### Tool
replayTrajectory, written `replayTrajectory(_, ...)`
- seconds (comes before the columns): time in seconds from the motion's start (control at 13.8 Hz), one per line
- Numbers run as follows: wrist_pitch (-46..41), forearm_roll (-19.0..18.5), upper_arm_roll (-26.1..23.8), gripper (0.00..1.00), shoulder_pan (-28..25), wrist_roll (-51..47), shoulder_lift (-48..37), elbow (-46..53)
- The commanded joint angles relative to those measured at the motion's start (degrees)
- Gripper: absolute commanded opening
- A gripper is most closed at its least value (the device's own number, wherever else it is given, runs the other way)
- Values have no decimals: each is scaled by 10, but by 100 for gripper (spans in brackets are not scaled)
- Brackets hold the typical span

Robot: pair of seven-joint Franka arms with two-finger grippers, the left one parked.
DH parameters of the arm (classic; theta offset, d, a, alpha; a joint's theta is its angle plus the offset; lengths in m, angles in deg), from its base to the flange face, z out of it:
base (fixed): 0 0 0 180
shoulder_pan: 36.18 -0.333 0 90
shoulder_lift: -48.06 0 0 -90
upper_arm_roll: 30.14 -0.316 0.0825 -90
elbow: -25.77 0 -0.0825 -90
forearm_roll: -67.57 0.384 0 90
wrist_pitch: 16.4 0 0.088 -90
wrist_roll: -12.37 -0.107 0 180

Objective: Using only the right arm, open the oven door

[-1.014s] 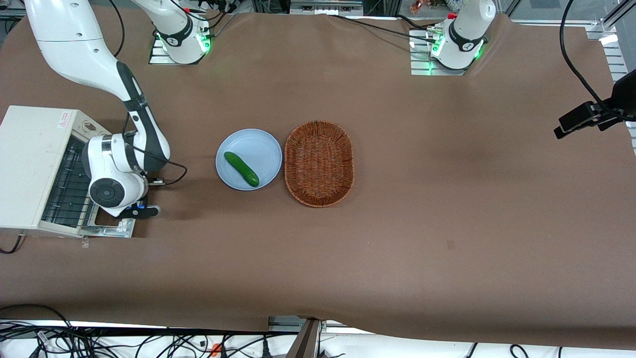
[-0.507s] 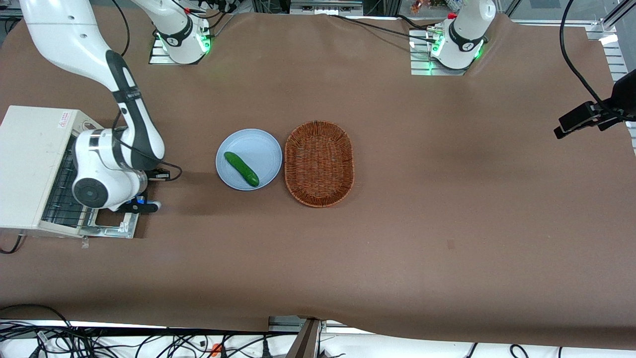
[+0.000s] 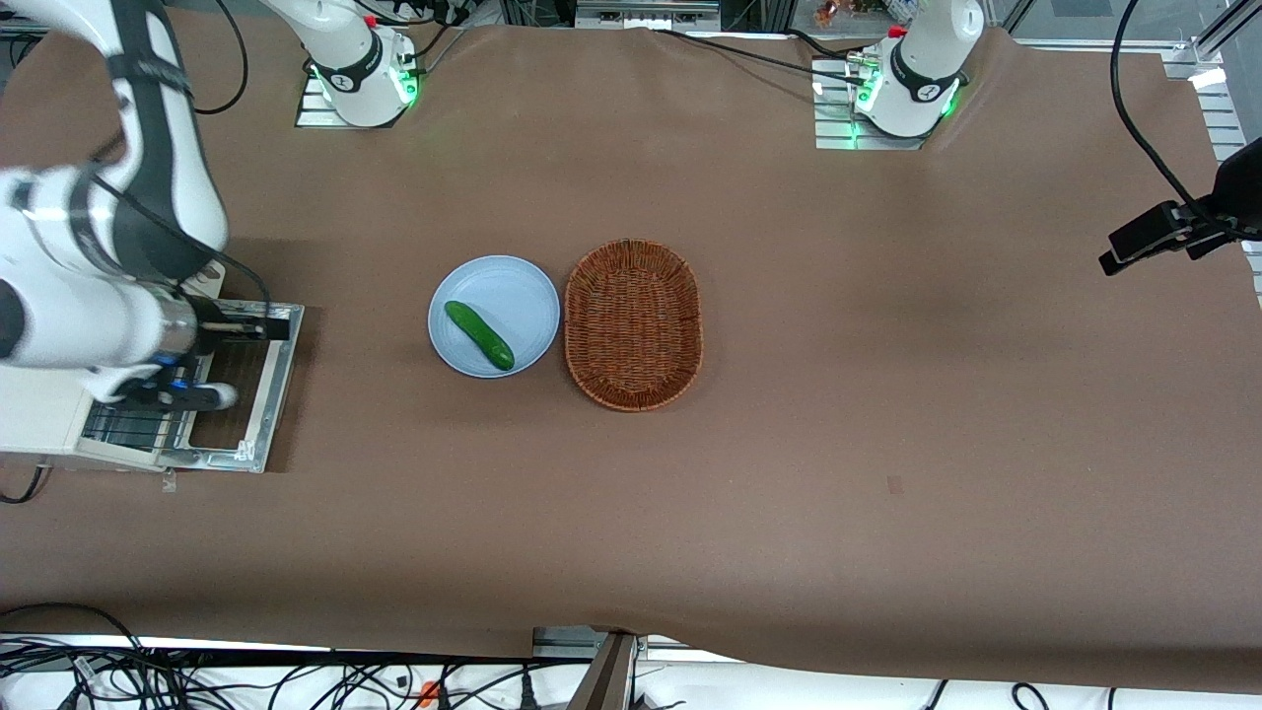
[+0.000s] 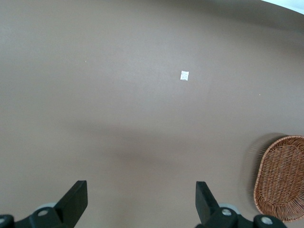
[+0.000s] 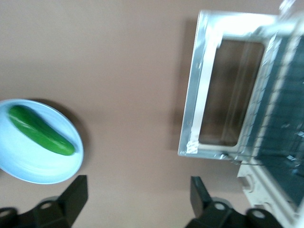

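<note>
The oven door (image 3: 280, 387) lies folded down flat on the brown cloth in front of the white toaster oven (image 3: 39, 412), its silver frame around dark glass. The right wrist view shows the same door (image 5: 195, 97) and the wire rack (image 5: 285, 118) inside the oven. The right arm (image 3: 69, 296) is raised high above the oven and its wrist covers part of the door in the front view. My gripper (image 5: 138, 186) hangs open over bare cloth beside the door's outer edge, touching nothing.
A pale blue plate (image 3: 513, 296) with a green cucumber (image 3: 479, 335) sits on the cloth toward the parked arm's end from the door, with a wicker basket (image 3: 633, 323) beside it. The right wrist view also shows the plate (image 5: 42, 166) and cucumber (image 5: 40, 129).
The right arm has risen from low over the door to high above the oven. The door now lies flat and reaches farther out over the cloth.
</note>
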Motion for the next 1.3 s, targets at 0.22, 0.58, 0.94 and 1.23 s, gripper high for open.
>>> replayTrajectory(0.22,-101,14,11,100,17,13,-54,85)
replayTrajectory(0.58,32,11,-6,100,54,10,-206,-154)
replayTrajectory(0.94,31,12,-12,100,72,8,-208,-129)
replayTrajectory(1.23,11,13,-7,100,72,3,-206,-124)
